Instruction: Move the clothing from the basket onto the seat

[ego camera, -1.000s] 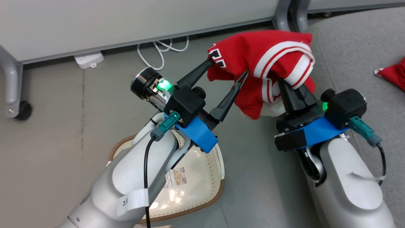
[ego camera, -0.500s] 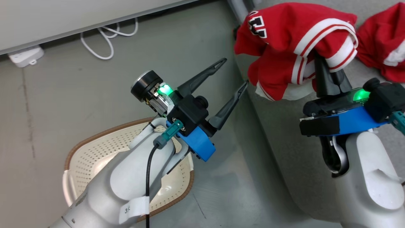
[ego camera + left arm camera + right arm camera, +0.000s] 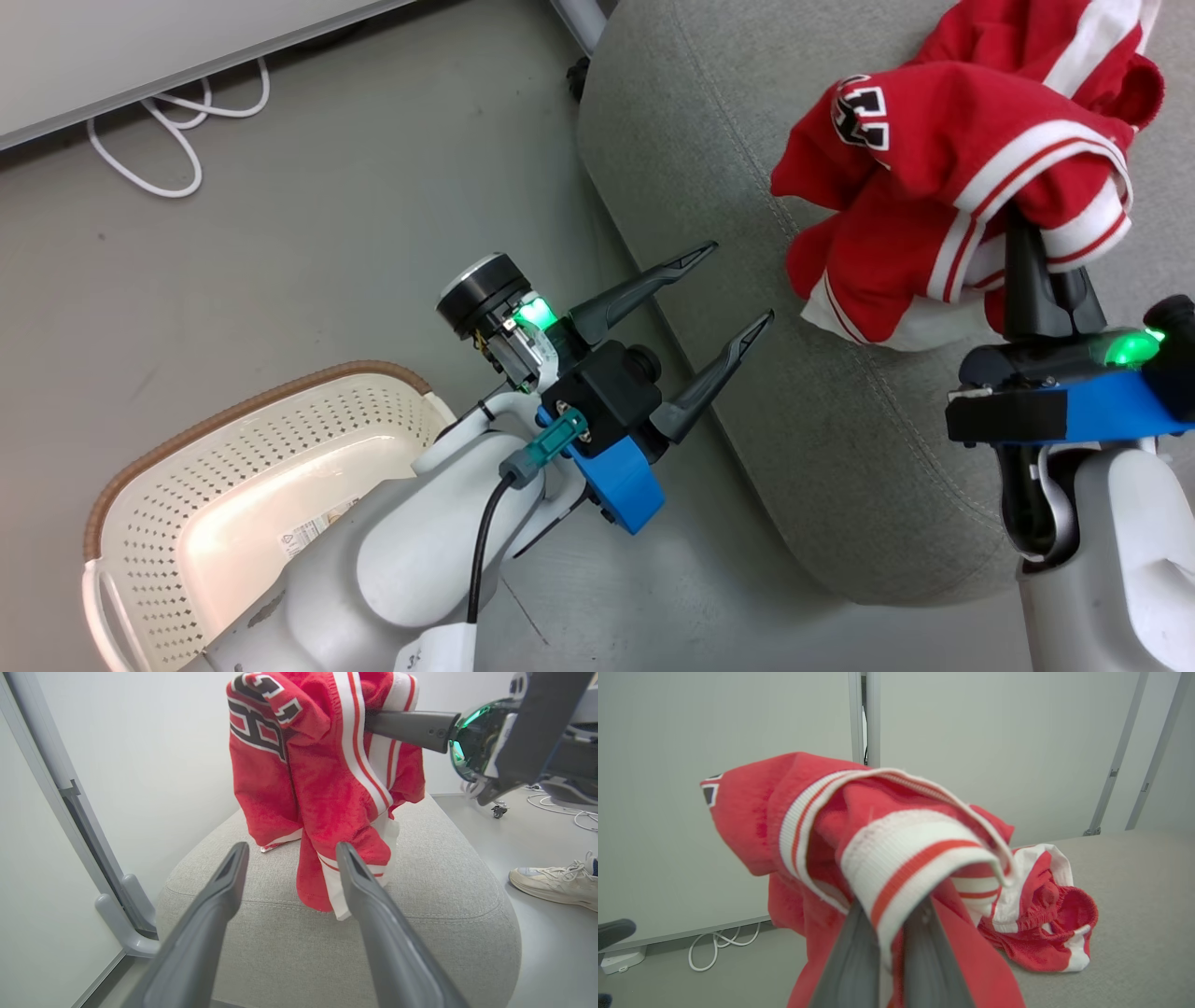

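1. Since a second ago the left claw (image 3: pixel 742 280) has come off the clothing (image 3: pixel 952 168), which its fingertips were touching then. The right claw (image 3: pixel 1027 261) has carried that bundle from the seat's edge to over the cushion. The head has turned too.
2. Far behind and below the left claw sits the basket (image 3: pixel 243 401), its pale bottom bare where the forearm does not cover it.
3. The left claw's fingers stand wide apart with nothing between them, pointing at the seat (image 3: pixel 747 187) just ahead.
4. Beyond the left claw's tips the clothing hangs in a loose bunch above the cushion. From the left wrist its lowest hem looks close to the fabric; I cannot tell if it touches.
5. The right claw is clamped shut on the striped ribbed trim, with the rest draped over and around its fingers.
6. It looks light, soft and floppy, not fragile or slippery. The thick trim seems the best hold, since thin panels would only stretch. I'd guess the folds may cling to the fingers on release.
7. Past the right claw, a second garment (image 3: pixel 1041 924) lies crumpled on the seat.
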You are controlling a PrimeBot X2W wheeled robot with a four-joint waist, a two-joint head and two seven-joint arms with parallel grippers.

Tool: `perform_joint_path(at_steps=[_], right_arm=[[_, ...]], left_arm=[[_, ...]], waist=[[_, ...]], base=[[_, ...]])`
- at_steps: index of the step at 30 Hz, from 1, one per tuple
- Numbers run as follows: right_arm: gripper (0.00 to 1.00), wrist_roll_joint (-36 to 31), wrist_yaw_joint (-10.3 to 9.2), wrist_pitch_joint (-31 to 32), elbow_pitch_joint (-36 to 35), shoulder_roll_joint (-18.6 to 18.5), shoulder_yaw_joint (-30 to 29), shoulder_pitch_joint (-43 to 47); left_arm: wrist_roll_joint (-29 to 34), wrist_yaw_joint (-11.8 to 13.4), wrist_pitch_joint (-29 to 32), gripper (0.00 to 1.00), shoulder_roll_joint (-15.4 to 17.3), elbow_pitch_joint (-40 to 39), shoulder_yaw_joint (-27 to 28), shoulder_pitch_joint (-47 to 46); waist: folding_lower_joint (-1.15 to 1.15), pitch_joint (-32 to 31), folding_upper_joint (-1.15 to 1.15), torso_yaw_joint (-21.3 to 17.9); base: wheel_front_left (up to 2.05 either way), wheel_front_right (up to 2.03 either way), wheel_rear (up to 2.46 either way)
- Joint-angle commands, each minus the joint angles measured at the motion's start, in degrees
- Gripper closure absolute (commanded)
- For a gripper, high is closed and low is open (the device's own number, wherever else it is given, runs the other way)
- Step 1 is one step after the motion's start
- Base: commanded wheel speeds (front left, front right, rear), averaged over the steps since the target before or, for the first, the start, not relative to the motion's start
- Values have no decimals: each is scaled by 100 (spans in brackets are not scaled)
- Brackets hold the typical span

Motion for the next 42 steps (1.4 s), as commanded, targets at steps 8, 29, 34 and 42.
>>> perform_joint_path(at_steps=[8,29,34,42], right_arm=[[100,27,1,-4,-80,41,-151,271],[100,-104,1,-4,-487,-296,-462,-835],[100,-139,1,-4,-640,-753,-869,-1828],[100,-46,1,-3,-323,-1684,-1930,-3063]], left_arm=[[-48,-7,-28,0,67,9,-114,66],[67,-7,-28,0,148,-93,-29,-146],[137,-7,-28,0,254,-128,-71,-403],[215,-7,-28,0,468,-158,-229,-948]], waist=[[0,30,0,-155],[0,383,0,-83],[0,854,0,-36],[0,1696,0,70]], base=[[0,0,0],[0,0,0],[0,0,0],[0,0,0]])
